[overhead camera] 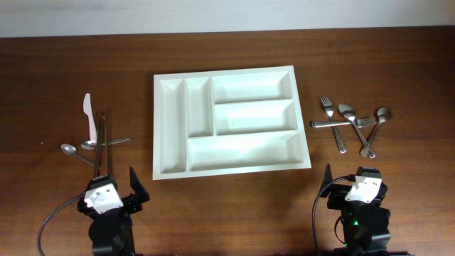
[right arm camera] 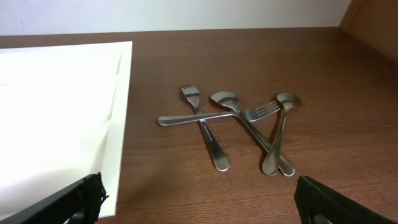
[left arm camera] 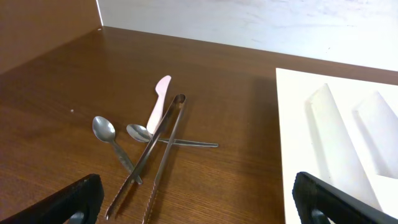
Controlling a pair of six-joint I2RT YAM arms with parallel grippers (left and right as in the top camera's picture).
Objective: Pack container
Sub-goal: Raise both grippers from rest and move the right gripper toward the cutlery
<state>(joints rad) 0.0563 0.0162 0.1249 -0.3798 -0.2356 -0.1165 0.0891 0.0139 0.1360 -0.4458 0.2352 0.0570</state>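
The white cutlery tray lies in the middle of the table with all five compartments empty; its edge shows in the left wrist view and the right wrist view. Left of it lie a pink plastic knife, metal tongs and two spoons; they also show in the left wrist view. Right of it lies a crossed pile of forks and spoons, also in the right wrist view. My left gripper is open and empty near the front edge. My right gripper is open and empty too.
The dark wooden table ends at a pale wall along the back. Cables run from both arm bases at the front edge.
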